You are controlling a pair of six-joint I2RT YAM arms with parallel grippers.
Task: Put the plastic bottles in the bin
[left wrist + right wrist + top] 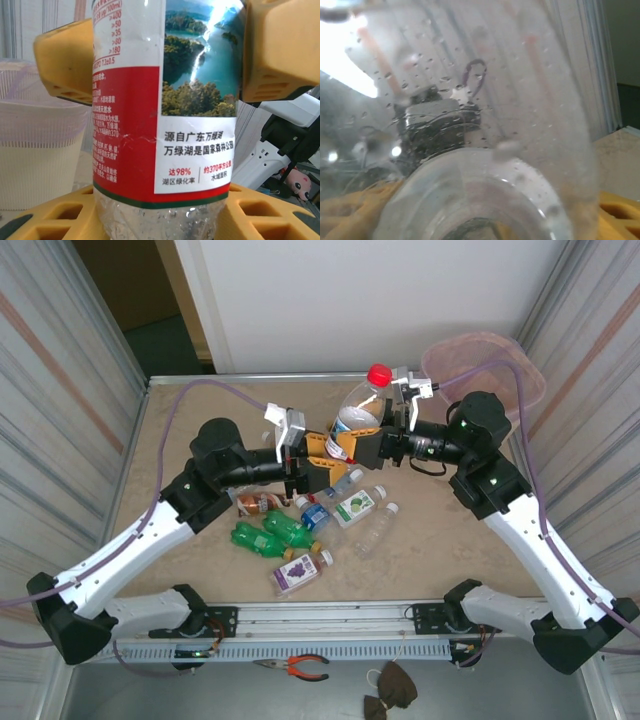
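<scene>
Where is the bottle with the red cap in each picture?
Top external: the red-capped bottle is in the middle, tilted, with its cap pointing up and right.
Left wrist: the bottle is in the centre, very close, with its label facing the camera.
Right wrist: its clear, wet wall is right against the camera.
Shared landmark: the bin is at the far right from above; the bin is left of the bottle in the left wrist view.

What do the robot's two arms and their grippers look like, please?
The left arm and right arm have white shells on the long links and black joint housings. The left gripper and right gripper have chunky yellow-orange fingers with moulded recesses. A purplish-grey cable loops to each wrist; a green light glows on the right arm.
</scene>
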